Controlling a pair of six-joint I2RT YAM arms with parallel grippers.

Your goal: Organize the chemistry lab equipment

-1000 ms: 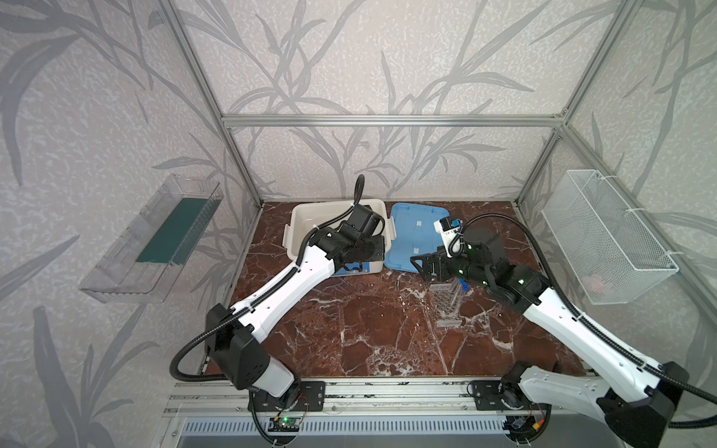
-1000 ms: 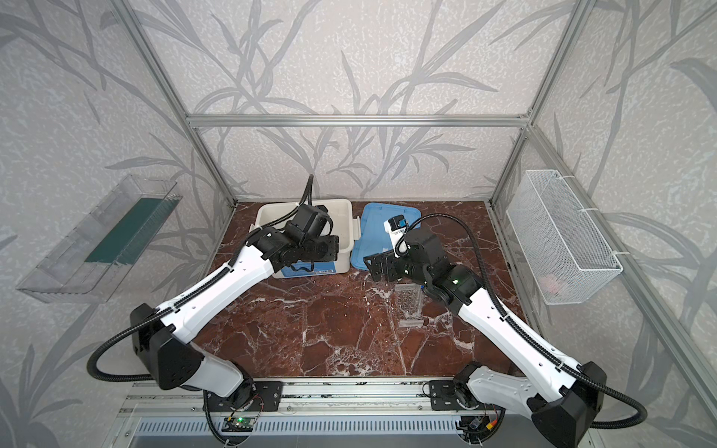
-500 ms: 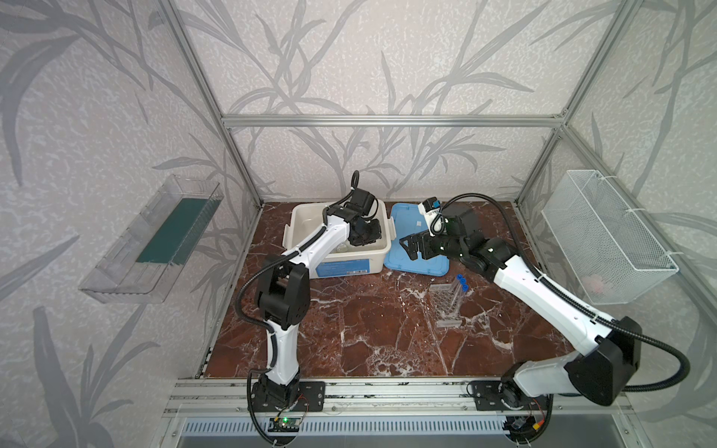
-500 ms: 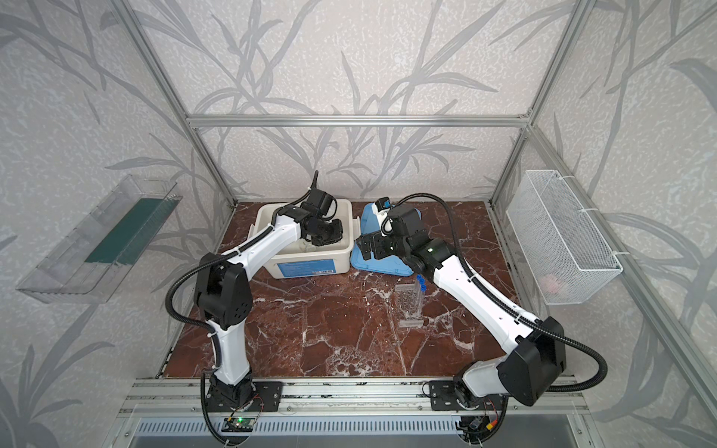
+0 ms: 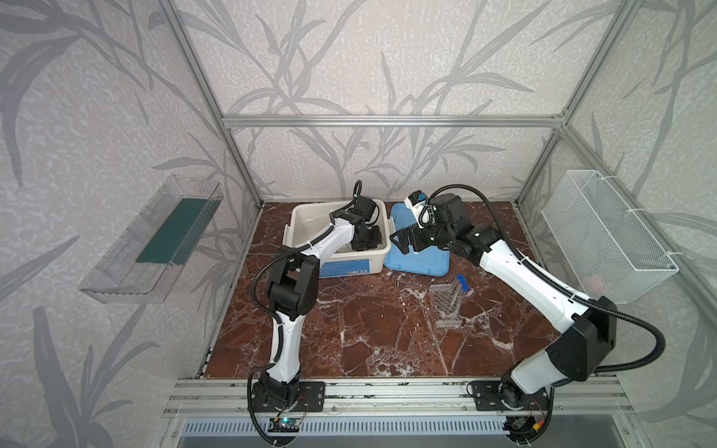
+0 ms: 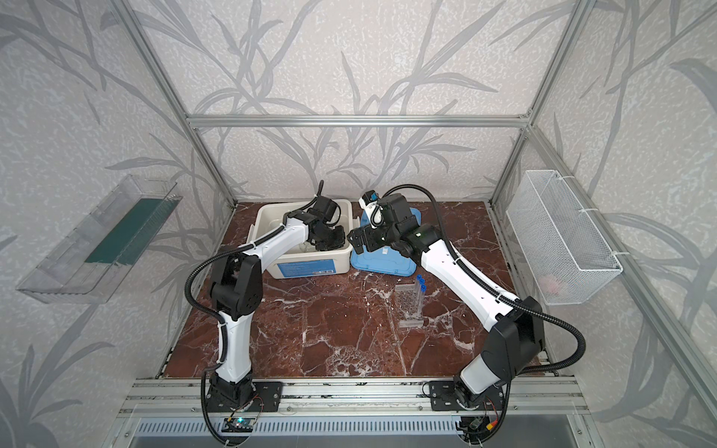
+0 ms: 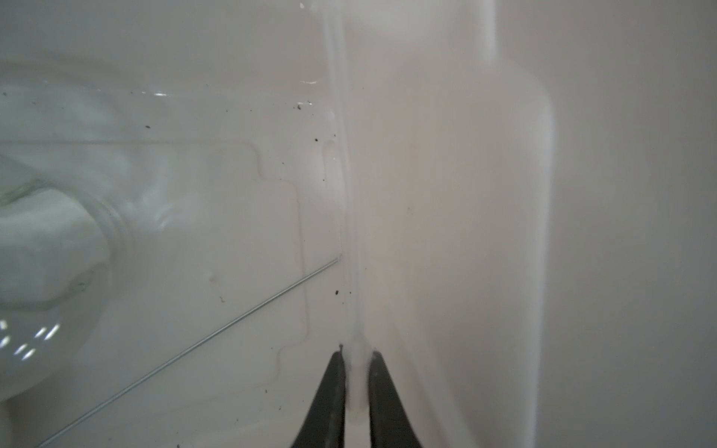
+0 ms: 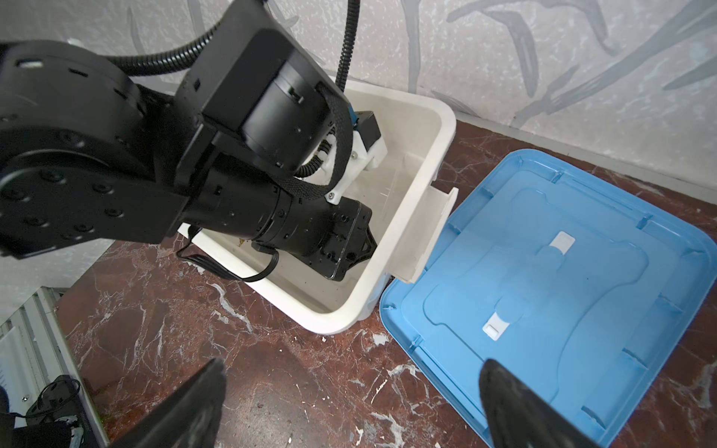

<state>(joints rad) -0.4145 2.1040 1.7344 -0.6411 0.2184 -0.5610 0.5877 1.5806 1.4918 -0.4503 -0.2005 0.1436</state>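
Left wrist view: the left gripper [image 7: 357, 358] is down inside the white box [image 7: 446, 232]. Its dark fingers [image 7: 329, 399] sit close on either side of a clear tube [image 7: 347, 194] that runs along the foot of the box wall. Whether they press it or only flank it I cannot tell. A glass flask [image 7: 58, 252] and a thin rod [image 7: 194, 341] lie on the box floor beside the tube.

In both top views the box stands at 11 o'clock on the table [image 5: 349, 341], with the blue lid [image 5: 423, 263] just beside it at 1 o'clock. The right gripper [image 8: 349, 403] hangs spread wide and empty over the place where box and lid meet. The rack [image 5: 446, 310], holding blue-capped tubes [image 5: 461, 287], stands at 4 o'clock, apart from both grippers.
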